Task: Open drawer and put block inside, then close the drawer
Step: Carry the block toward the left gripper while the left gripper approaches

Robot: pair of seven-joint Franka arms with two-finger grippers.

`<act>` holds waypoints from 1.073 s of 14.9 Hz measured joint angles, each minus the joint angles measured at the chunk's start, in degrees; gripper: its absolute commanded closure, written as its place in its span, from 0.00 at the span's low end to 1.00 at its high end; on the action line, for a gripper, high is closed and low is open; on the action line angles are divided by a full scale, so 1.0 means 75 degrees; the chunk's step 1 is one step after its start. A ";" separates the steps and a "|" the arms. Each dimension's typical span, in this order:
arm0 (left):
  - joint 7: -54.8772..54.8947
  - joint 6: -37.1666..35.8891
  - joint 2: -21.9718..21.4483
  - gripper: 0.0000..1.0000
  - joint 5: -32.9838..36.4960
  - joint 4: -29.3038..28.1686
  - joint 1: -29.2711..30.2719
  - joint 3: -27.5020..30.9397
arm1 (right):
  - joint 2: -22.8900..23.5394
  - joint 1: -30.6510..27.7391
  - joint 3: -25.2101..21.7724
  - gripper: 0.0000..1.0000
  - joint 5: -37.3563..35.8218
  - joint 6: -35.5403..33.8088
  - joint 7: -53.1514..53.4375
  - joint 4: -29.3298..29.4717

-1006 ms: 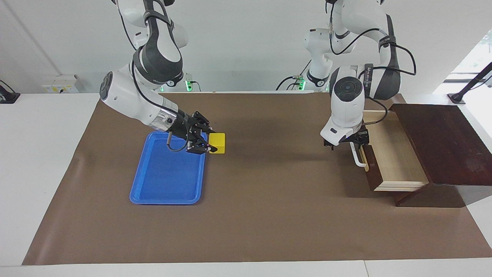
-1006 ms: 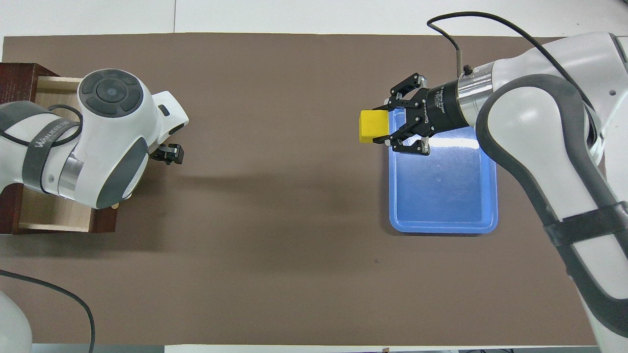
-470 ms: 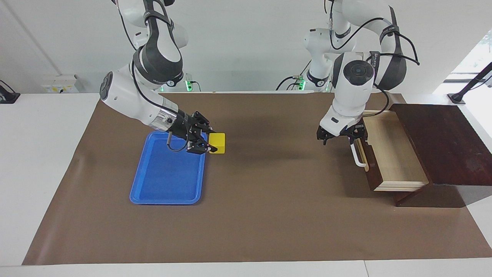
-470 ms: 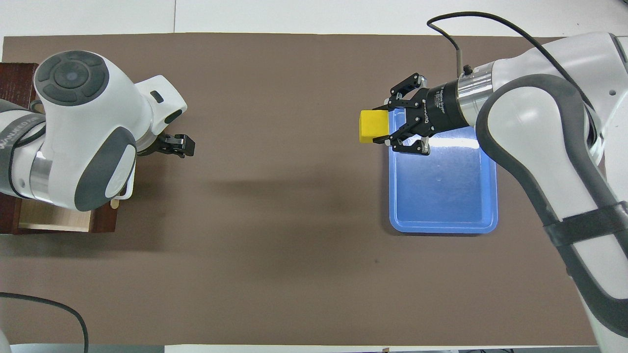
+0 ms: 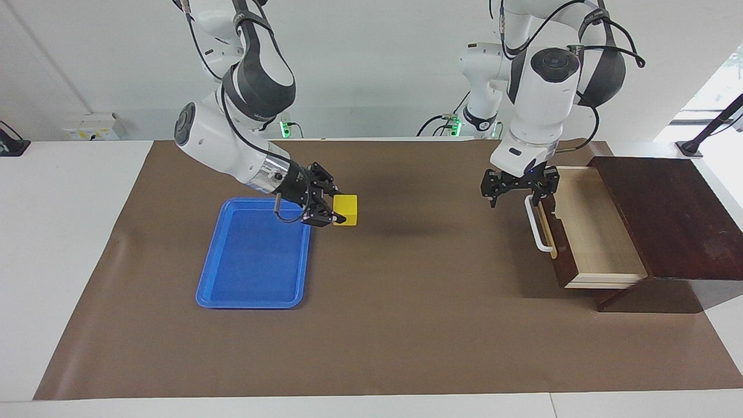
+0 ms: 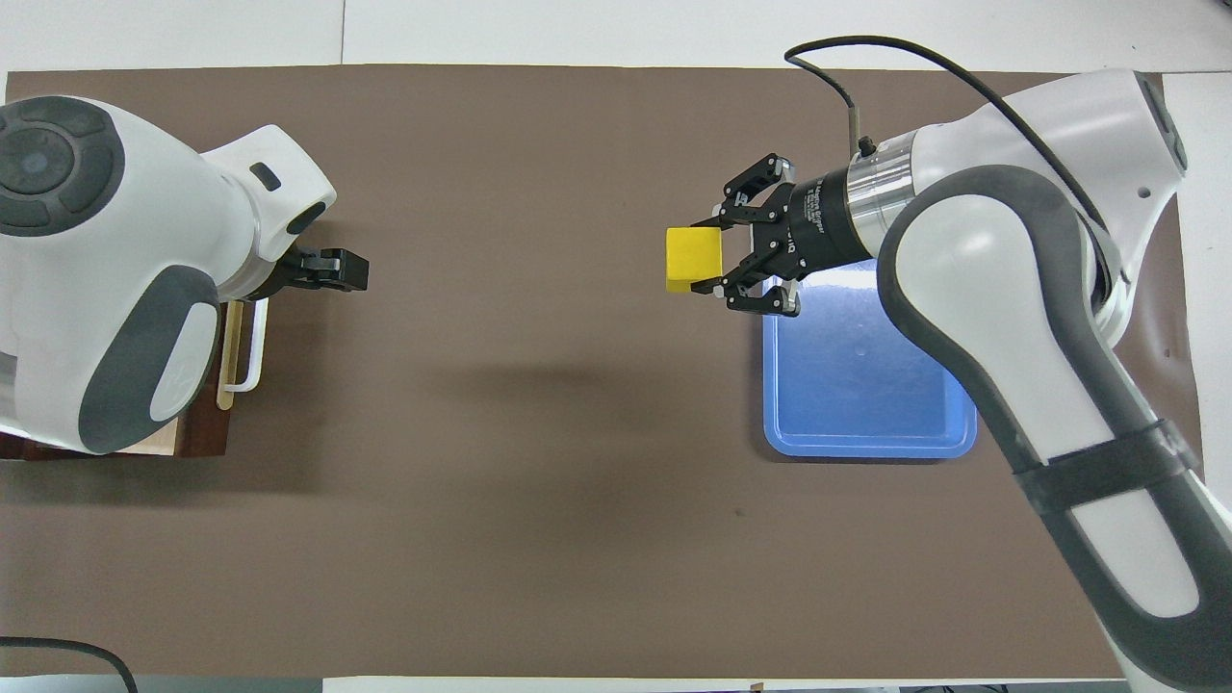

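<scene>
Now the right gripper (image 5: 335, 210) sits a little left of the centre in the facing view, in the air just beside the upper right corner of the blue tray (image 5: 253, 255). Its two fingers are closed on the block (image 5: 346, 209), which sticks out from the fingertips toward the middle of the frame; the block is lifted, with its shadow on the brown mat (image 5: 383, 325) to the right of it. In the overhead view the same block (image 6: 694, 259) is at the left end of the right gripper (image 6: 717, 252), one finger above it and one finger below it in the picture.

At the right side of the facing view the drawer (image 5: 586, 232) is pulled out of the dark wooden box (image 5: 667, 220), and its pale inside shows with nothing in it. The left gripper (image 5: 520, 188) hangs over the upper end of the white handle (image 5: 537, 226), with its fingers spread apart and nothing between them. In the overhead view the left gripper (image 6: 322, 270) is at the left edge, just above the handle (image 6: 252, 351).
</scene>
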 measured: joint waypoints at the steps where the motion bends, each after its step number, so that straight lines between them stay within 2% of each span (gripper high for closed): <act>1: -0.0035 0.0000 -0.0016 0.00 -0.0056 0.0000 -0.0005 -0.0001 | 0.0000 0.0079 -0.0001 1.00 0.0000 0.0064 0.0084 0.0000; 4: -0.0962 0.0032 -0.0022 0.00 -0.0136 0.0000 -0.0112 -0.0012 | 0.0000 0.0299 0.0003 1.00 0.0000 0.0278 0.0313 0.0002; 10: -0.4957 0.0167 -0.0025 0.00 -0.0758 0.0000 -0.0367 -0.0065 | 0.0001 0.0430 0.0004 1.00 0.0000 0.0366 0.0445 0.0002; 16: -0.7859 0.0216 -0.0026 0.00 -0.0819 0.0045 -0.0520 -0.0073 | 0.0041 0.1018 0.0009 1.00 0.0000 0.0961 0.1013 0.0002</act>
